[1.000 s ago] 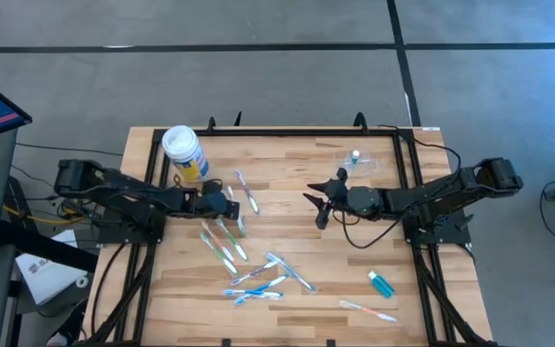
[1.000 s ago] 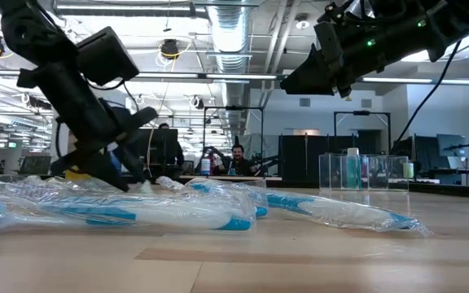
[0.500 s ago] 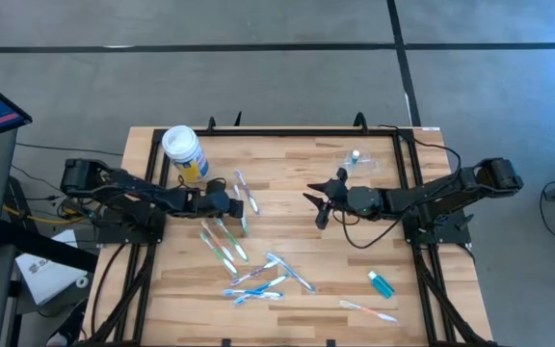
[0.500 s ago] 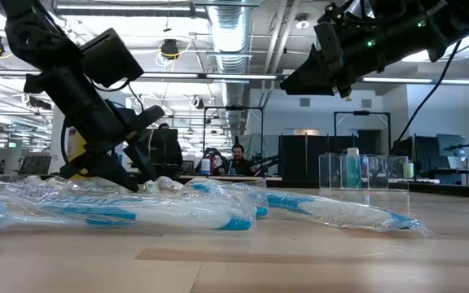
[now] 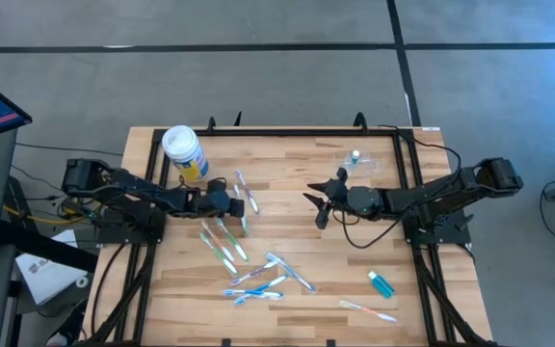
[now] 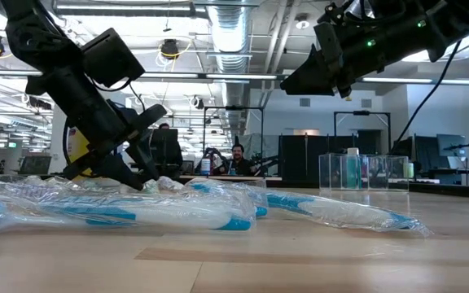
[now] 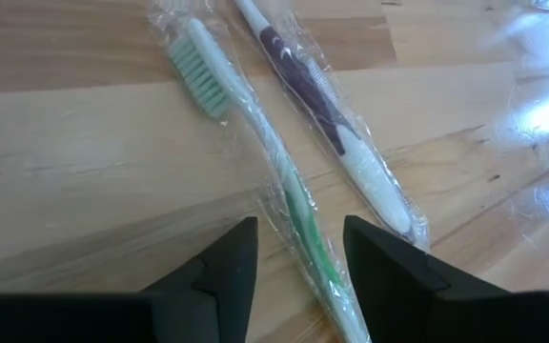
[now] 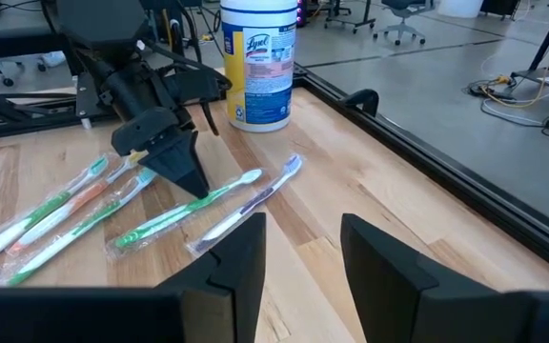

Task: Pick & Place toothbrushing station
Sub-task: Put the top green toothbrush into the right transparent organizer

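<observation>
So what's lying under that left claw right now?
A green toothbrush in a clear wrapper lies on the wood, running between the open fingers of the left gripper, with a purple one beside it. Its handle end passes out of sight below the fingers.

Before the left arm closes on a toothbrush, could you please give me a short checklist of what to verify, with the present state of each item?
1. Left gripper open: ok, a clear gap shows between its fingers.
2. Green toothbrush lined up: ok, its wrapped handle runs through that gap.
3. Neighbour clear: not ok, the purple toothbrush lies right beside it and its wrapper could get caught.
4. Right gripper out of the way: ok, open, empty, raised at mid table.
5. Clear cup ready: cannot tell, it is too faint to judge whether it stands upright.
</observation>
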Tool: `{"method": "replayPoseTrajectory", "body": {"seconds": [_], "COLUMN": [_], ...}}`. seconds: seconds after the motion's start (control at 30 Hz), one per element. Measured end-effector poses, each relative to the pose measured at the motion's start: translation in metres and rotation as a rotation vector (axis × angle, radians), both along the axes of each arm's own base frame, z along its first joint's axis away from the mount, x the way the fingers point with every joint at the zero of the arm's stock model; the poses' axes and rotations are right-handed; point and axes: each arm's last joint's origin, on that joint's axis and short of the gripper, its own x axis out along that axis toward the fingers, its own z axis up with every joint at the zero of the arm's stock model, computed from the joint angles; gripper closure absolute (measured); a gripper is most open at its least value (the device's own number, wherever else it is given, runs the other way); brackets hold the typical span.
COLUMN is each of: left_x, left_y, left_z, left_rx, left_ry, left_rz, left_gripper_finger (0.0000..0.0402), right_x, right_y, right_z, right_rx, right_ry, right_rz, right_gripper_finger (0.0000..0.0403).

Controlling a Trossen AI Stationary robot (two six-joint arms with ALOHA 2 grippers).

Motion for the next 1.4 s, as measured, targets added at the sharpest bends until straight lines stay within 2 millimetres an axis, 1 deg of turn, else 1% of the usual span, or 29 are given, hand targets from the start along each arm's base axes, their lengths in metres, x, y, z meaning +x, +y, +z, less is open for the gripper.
{"method": "replayPoseTrajectory", "body": {"seconds": [0.2, 0.4, 0.57, 0.8, 1.07, 1.27, 1.4], "left_x": [0.001, 0.007, 0.007, 0.005, 0.005, 0.004, 0.003], "left_y": [0.002, 0.003, 0.002, -0.001, -0.012, -0.022, -0.029], "left_z": [-0.006, -0.015, -0.014, -0.008, 0.005, 0.022, 0.037], "left_rx": [0.025, 0.034, 0.029, 0.037, 0.118, 0.206, 0.280], "left_ry": [0.016, 0.016, 0.018, 0.013, -0.031, -0.090, -0.157], "left_rz": [0.027, 0.031, 0.003, -0.045, -0.074, -0.108, -0.130], "left_gripper_finger": [0.0291, 0.0342, 0.0389, 0.0394, 0.0397, 0.0396, 0.0396], "right_x": [0.000, 0.000, 0.000, 0.000, -0.001, -0.001, 0.000], "right_y": [0.000, 0.000, 0.000, 0.000, 0.000, 0.000, 0.000], "right_z": [0.000, 0.000, 0.000, -0.001, -0.002, -0.002, -0.001], "right_rx": [0.000, 0.000, 0.000, 0.000, -0.002, -0.001, 0.023], "right_ry": [0.000, 0.000, 0.000, 0.007, 0.022, 0.021, 0.005], "right_rz": [-0.001, -0.001, -0.001, -0.001, -0.001, 0.000, -0.006], "right_gripper_finger": [0.0275, 0.0275, 0.0275, 0.0275, 0.0275, 0.0275, 0.0275]}}
